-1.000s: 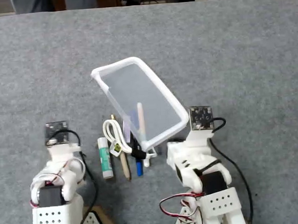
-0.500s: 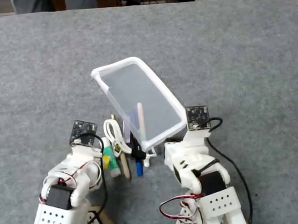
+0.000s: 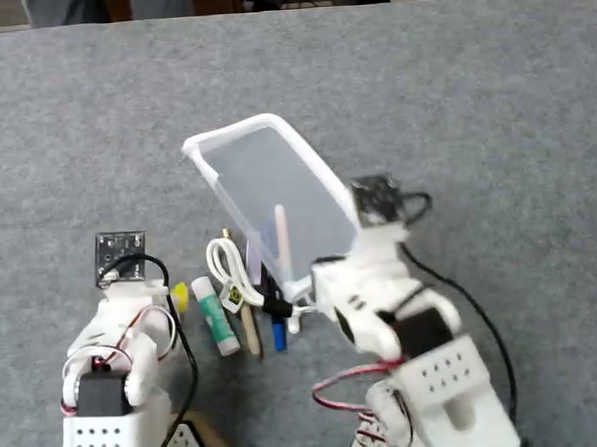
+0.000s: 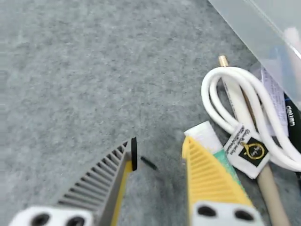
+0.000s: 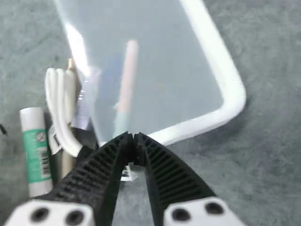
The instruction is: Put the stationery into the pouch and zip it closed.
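Observation:
The translucent pouch (image 3: 267, 195) with a white rim lies tilted mid-table, with a pale stick showing through it. Beside its near corner lie a green-and-white glue stick (image 3: 215, 316), a coiled white cable (image 3: 225, 269), a tan pencil (image 3: 250, 334) and a blue pen (image 3: 278, 336). My left gripper (image 4: 159, 147) is open just above the mat, its yellow finger (image 4: 209, 176) against the glue stick (image 4: 203, 133), the cable (image 4: 244, 115) beyond. My right gripper (image 5: 131, 138) is shut, its black tips at the pouch's white rim (image 5: 197, 125); whether they pinch anything is hidden.
Grey mat (image 3: 492, 103) covers the table, with free room at the far side, left and right. The left arm (image 3: 115, 343) and the right arm (image 3: 394, 319) stand at the near edge. A brown object (image 3: 195, 444) lies by the left arm's base.
The left arm swung in toward the glue stick, then back left; the glue stick now lies tilted. The right arm has pushed forward and left over the pouch's near corner.

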`<state>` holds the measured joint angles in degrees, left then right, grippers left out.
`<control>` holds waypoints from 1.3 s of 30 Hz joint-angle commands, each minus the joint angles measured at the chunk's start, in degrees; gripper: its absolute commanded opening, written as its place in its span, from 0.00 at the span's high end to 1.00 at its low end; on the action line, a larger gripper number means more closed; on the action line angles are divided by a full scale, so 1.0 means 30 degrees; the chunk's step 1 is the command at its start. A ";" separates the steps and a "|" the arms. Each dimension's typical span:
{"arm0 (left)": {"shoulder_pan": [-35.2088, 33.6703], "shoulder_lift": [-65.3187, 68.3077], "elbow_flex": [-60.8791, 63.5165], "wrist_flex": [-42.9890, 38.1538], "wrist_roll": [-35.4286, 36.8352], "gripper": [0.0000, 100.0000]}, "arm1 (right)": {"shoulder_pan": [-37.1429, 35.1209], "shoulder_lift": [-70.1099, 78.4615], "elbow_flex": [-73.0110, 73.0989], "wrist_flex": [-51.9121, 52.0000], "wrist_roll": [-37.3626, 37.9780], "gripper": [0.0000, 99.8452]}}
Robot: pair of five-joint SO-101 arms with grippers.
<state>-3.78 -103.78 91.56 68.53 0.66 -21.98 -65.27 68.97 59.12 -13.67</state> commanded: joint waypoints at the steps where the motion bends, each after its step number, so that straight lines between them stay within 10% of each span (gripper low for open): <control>1: -0.0396 -0.0059 -0.1744 0.2081 0.0176 0.82 | -0.1377 0.5670 -0.3883 0.0117 -0.0264 0.99; 19: -0.8659 0.3546 -0.1509 0.1465 -0.1172 0.81 | -0.7883 1.1238 -0.7341 0.0352 0.3575 0.96; 23: -0.9187 0.3780 -0.1480 0.1465 -0.1993 0.81 | -0.7853 1.1238 -0.6637 0.0234 0.3985 0.83; 39: -0.9245 0.3897 -0.1304 0.1348 -0.2110 0.81 | -0.7736 1.4667 -0.3267 -0.4659 0.4103 0.87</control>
<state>-30.77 -92.44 88.66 73.80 -5.05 -44.66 -24.48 59.03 47.25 -1.63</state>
